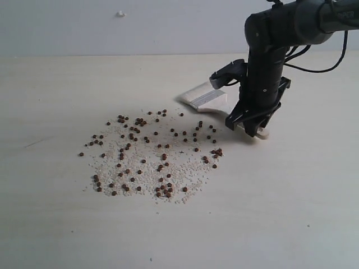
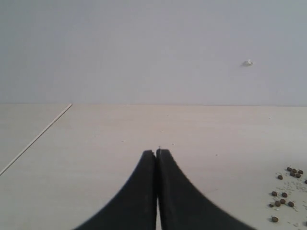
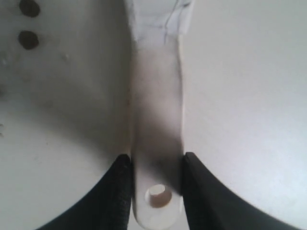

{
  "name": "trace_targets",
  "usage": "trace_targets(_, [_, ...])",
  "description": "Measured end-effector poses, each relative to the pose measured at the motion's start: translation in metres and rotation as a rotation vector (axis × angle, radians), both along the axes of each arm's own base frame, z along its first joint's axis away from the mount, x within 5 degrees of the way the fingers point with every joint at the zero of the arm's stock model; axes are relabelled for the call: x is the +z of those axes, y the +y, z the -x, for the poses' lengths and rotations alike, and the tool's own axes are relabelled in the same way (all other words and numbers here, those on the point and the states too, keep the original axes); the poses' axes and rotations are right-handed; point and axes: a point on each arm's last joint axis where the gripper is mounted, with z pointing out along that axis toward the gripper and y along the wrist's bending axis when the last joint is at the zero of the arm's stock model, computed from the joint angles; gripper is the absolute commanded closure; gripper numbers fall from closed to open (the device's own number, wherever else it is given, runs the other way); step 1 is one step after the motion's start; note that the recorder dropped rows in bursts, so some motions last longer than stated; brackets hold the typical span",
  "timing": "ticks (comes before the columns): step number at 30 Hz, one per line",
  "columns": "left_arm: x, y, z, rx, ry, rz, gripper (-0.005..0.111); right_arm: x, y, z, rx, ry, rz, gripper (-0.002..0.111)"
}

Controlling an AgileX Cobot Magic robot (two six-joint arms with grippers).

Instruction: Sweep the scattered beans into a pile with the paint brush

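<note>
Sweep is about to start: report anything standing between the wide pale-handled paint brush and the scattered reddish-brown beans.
Nothing visible does. The wide flat paint brush with whitish bristles sits beside the spread, the right gripper closed on its wooden handle. Only pale tabletop and fine off-white grains lie before the small reddish-brown beans.

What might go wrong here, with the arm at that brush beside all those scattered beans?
1. The fingers pinch the brush right at the end of its handle, by the hole, so it may twist or slip out once the bristles drag.
2. The beans are round and spread wide; a fast stroke might roll them farther off.
3. Fine pale grains lie among them and will likely get swept along too.
</note>
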Motion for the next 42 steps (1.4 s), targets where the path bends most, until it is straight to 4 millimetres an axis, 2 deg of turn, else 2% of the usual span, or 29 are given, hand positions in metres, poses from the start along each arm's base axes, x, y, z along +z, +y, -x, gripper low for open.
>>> trace_targets(8, [0.0, 0.0, 0.0, 0.0, 0.0, 0.0, 0.107, 0.044, -0.001, 0.005, 0.001, -0.08, -0.029, 0.108])
trace_targets(13, [0.0, 0.0, 0.0, 0.0, 0.0, 0.0, 0.107, 0.062, -0.002, 0.008, 0.011, -0.082, -0.025, 0.108])
trace_targets(22, [0.0, 0.0, 0.0, 0.0, 0.0, 0.0, 0.107, 0.092, 0.001, -0.002, 0.008, -0.121, -0.038, 0.108])
trace_targets(33, [0.0, -0.001, 0.0, -0.011, -0.002, 0.001, 0.107, 0.118, 0.005, -0.011, 0.004, -0.185, -0.061, 0.108])
trace_targets(37, [0.003, -0.02, 0.001, -0.221, -0.038, -0.009, 0.107, 0.12, 0.005, -0.012, 0.002, -0.191, -0.064, 0.108])
trace_targets(39, [0.006, -0.033, 0.004, -0.37, -0.077, -0.1, 0.107, 0.12, 0.005, -0.012, 0.002, -0.191, -0.064, 0.108])
trace_targets(42, [0.021, -0.051, 0.012, -0.585, -0.198, -0.261, 0.107, 0.12, 0.005, -0.012, 0.002, -0.191, -0.064, 0.108])
